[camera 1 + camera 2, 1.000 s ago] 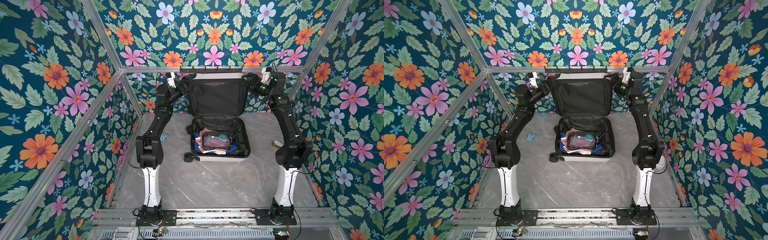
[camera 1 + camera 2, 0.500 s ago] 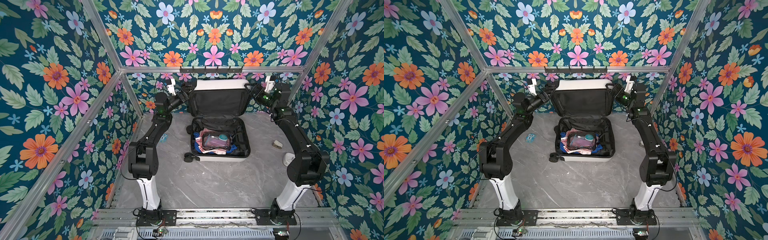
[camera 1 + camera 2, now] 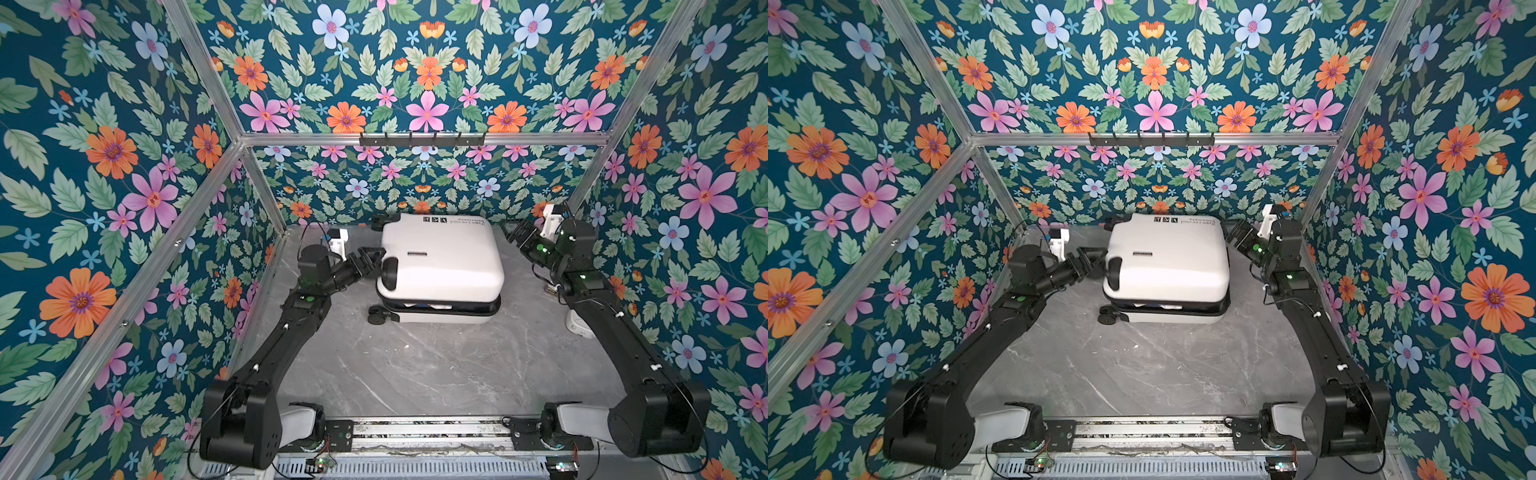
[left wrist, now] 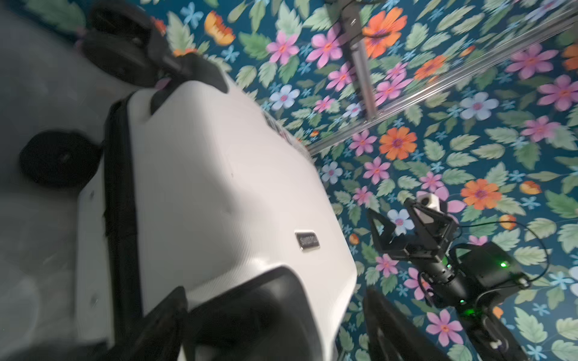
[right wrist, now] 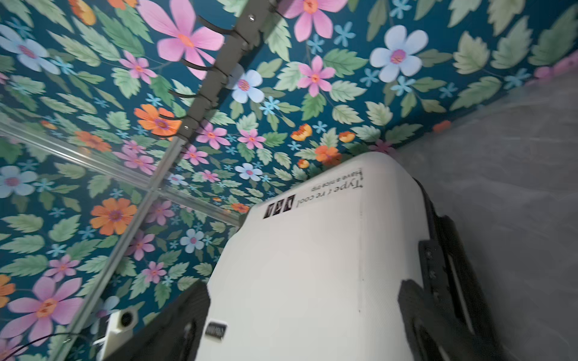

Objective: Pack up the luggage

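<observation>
Both grippers spread wide at the sides of the nearly shut luggage.
The white luggage (image 3: 440,266) lies at the back of the worktop (image 3: 415,365), lid down with a narrow gap along its near edge. The left gripper (image 3: 376,258) gapes around a black wheel (image 3: 390,272). The right gripper (image 3: 513,237) straddles the far right corner. I cannot tell whether either touches.

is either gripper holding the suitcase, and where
Nothing is gripped. The left gripper straddles a wheel on the suitcase lid with open jaws, unclamped; the right gripper is open beside its far corner.
</observation>
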Robot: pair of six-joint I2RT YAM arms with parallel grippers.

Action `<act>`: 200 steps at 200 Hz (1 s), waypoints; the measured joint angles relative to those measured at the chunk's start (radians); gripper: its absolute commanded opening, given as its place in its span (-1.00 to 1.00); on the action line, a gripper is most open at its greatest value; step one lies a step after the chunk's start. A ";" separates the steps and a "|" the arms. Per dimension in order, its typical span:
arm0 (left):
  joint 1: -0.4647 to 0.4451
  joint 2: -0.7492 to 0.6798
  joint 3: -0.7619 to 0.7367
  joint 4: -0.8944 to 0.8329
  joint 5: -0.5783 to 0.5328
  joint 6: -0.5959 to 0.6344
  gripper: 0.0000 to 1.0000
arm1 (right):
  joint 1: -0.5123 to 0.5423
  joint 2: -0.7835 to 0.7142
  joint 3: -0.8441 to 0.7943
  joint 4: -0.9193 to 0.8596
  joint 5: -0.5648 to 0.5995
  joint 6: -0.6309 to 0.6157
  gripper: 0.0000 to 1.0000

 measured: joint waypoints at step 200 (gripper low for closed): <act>0.013 0.284 0.095 -0.258 -0.319 0.277 0.62 | -0.192 0.117 -0.212 -0.319 -0.064 -0.103 0.36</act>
